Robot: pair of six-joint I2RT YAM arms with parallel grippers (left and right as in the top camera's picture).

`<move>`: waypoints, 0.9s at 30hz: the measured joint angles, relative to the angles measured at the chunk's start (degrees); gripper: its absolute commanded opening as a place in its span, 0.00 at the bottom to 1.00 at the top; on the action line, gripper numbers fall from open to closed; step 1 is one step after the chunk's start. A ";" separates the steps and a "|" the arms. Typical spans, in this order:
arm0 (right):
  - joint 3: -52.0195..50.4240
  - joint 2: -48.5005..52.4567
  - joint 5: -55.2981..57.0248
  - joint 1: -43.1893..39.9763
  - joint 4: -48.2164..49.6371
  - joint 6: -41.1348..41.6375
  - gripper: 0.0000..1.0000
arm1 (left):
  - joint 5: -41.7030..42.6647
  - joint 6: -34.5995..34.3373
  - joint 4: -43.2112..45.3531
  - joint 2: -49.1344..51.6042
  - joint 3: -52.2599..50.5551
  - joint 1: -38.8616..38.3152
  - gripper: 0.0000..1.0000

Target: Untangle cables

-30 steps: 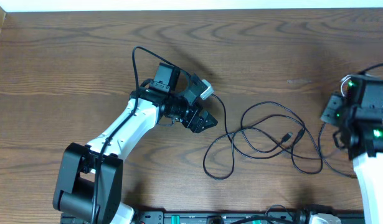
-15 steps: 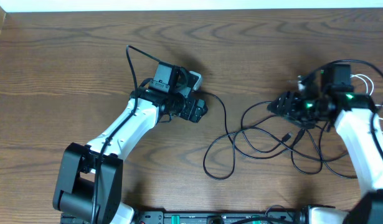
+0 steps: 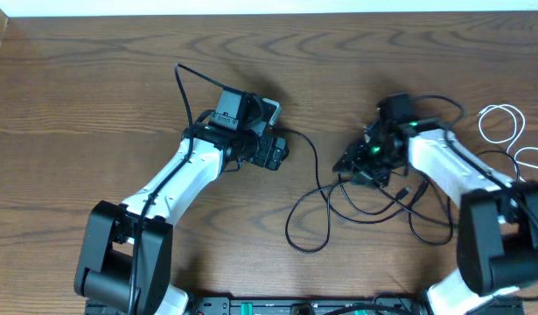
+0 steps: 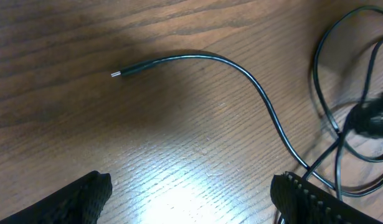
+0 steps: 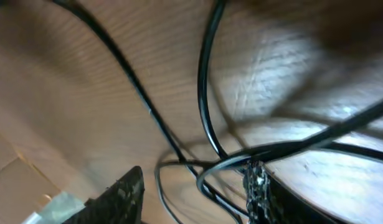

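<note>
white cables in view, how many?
1. The white cable lies in loose loops near the right edge of the table, just past the right arm. It runs off frame there, so more may be hidden.

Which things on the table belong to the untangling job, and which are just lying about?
Of the job:
black cables, tangled by the right arm
white cable, apart at the right edge
right gripper, jaws open around black strands
left gripper, jaws open over a loose plug end

Just there:
table
black rail at the near edge
</note>
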 measured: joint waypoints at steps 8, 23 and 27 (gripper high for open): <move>0.00 1.07 2.54 -0.11 -1.40 7.28 0.52 | 0.00 0.00 0.11 0.00 0.00 0.00 0.88; 0.00 1.07 6.12 -0.11 -4.85 26.32 0.40 | -0.02 -1.31 0.44 0.00 0.00 0.00 0.88; 0.00 1.07 9.68 -0.09 -5.31 30.75 0.39 | -0.02 -1.46 0.44 0.00 0.00 0.00 0.88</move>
